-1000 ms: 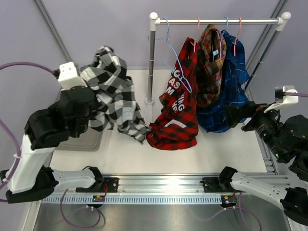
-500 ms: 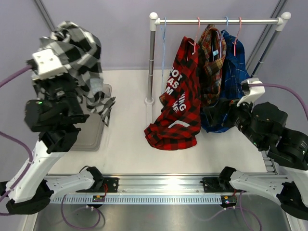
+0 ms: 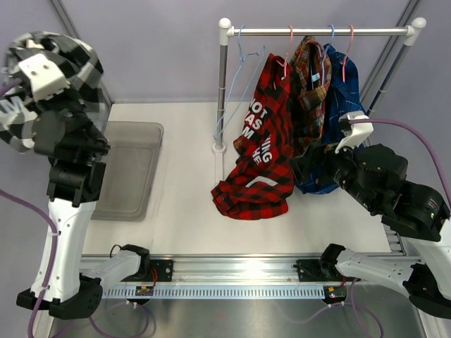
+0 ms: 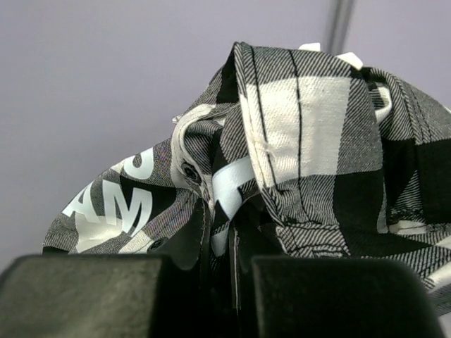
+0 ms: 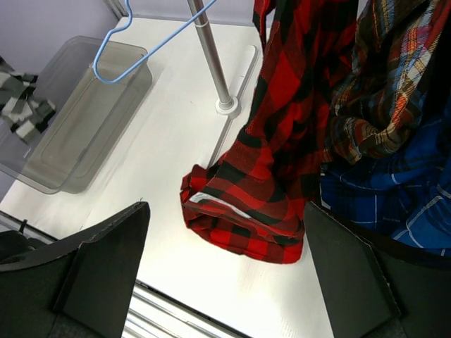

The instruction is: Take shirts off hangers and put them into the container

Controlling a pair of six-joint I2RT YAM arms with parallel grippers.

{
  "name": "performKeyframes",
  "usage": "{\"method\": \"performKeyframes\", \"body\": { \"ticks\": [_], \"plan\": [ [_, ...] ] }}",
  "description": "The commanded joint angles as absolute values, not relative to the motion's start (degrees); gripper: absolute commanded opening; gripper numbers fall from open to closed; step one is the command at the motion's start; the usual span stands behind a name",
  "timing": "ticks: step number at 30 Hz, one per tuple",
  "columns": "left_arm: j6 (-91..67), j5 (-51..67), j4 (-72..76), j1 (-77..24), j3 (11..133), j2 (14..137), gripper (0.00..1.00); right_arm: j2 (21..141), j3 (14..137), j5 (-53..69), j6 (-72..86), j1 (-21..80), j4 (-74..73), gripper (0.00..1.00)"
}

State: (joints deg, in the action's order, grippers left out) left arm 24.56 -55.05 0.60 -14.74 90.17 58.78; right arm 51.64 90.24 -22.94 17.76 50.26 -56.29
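B/w check shirt [image 3: 67, 60] is up high at far L, bunched into a lump w/ no clear long axis. Collar and button strip face the wrist cam, and white lettering shows on a fold at lower L. It drapes over the raised L arm, above the bin's [image 3: 151, 134] far-L corner and not in it. The R wrist view catches a scrap of it at the L edge, beside the bin.

L gripper [image 4: 229, 278] is clamped tight on that shirt: cloth is pinched in the thin slit between the two dark fingers [image 4: 84, 296].

The bin sits flat on the table [image 3: 183, 211], L of the rail post, long axis running near-to-far.

Red check shirt [image 3: 264, 151] hangs from the rail [image 3: 317, 31] on a pink hanger [image 3: 289, 51]. Its long axis runs top-down, and the bottom end lies crumpled on the table. Tartan shirt [image 3: 309, 91] and blue shirt [image 3: 340, 113] hang just R of it, all three touching.

A light-blue hanger [image 3: 237, 84] is hooked at the rail's L end, tilted, beside the post.

R gripper [image 5: 224, 211] has its jaws spread wide and grips nothing. It's well above the table, near the red shirt and the blue shirt. Can't tell if a finger touches the cloth.
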Motion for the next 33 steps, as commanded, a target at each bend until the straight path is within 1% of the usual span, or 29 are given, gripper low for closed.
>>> {"method": "performKeyframes", "body": {
  "ticks": [1, 5, 7, 9, 10, 13, 14, 15, 17, 19, 20, 23, 25, 27, 28, 31, 32, 33],
  "plan": [
    [2.69, -49.48, -21.3, -13.89, 86.07, 58.45, 0.0, 50.98, 89.91, -22.06, 16.96, 50.54, -53.53, 0.99],
    [-10.17, -47.21, -33.46, -13.45, 78.5, 56.96, 0.0, 51.15, 89.39, -20.84, 17.4, 50.54, -53.0, 0.99],
    [-17.96, -40.98, -38.12, -12.75, 73.25, 55.91, 0.0, 50.71, 88.6, -20.39, 17.66, 50.54, -52.65, 0.99],
    [-21.52, -35.54, -39.19, -11.78, 69.89, 55.28, 0.0, 50.63, 88.5, -20.13, 17.84, 50.54, -52.56, 0.99],
    [-24.84, -34.64, -40.85, -11.43, 68.74, 55.37, 0.0, 50.54, 88.42, -20.04, 18.02, 50.54, -52.73, 0.99],
    [-28.46, -28.32, -41.74, -6.17, 64.61, 55.81, 0.0, 49.49, 88.24, -19.77, 18.37, 50.54, -53.61, 0.99],
    [-28.91, -26.13, -41.92, -0.84, 63.9, 56.25, 0.0, 49.05, 88.07, -19.86, 18.46, 50.54, -53.87, 0.99],
    [-28.92, -21.49, -41.75, 2.25, 62.85, 56.42, 0.0, 48.26, 87.89, -19.86, 18.46, 50.54, -54.14, 1.0],
    [-28.3, -19.25, -41.04, 8.66, 62.14, 57.04, 0.0, 47.81, 87.89, -20.39, 18.63, 50.54, -54.84, 0.99],
    [-26.99, -19.86, -41.4, 11.5, 62.14, 57.65, 0.0, 47.55, 88.15, -20.48, 18.63, 50.54, -55.46, 1.0],
    [-26.63, -19.43, -41.31, 14.91, 62.05, 58.0, 0.0, 47.55, 88.07, -20.39, 18.55, 50.54, -55.46, 0.99],
    [-25.75, -14.16, -40.61, 21.94, 61.88, 59.59, 0.0, 47.29, 87.98, -20.39, 18.46, 50.54, -55.2, 0.99],
    [-25.32, -8.47, -39.56, 23.46, 61.44, 62.56, 0.0, 47.55, 87.63, -20.48, 18.28, 50.54, -54.76, 0.99],
    [-25.14, -5.64, -39.81, 23.55, 61.26, 65.99, 0.0, 48.51, 87.89, -21.09, 18.19, 50.54, -54.93, 0.99],
    [-25.57, -2.41, -39.55, 23.73, 60.82, 69.23, 0.0, 48.95, 87.98, -21.27, 18.19, 50.54, -54.93, 0.99],
    [-25.93, 1.74, -37.54, 24.34, 58.36, 72.06, 0.0, 51.32, 88.42, -23.29, 17.84, 50.54, -54.76, 1.0],
    [-25.93, 2.37, -37.09, 24.35, 57.66, 72.07, 0.09, 52.11, 88.33, -24.77, 17.67, 50.54, -53.71, 0.99],
    [-26.01, 3.24, -36.74, 24.35, 57.57, 71.81, 0.24, 54.73, 88.77, -25.92, 17.14, 50.28, -53.44, 0.99]
  ]
}}
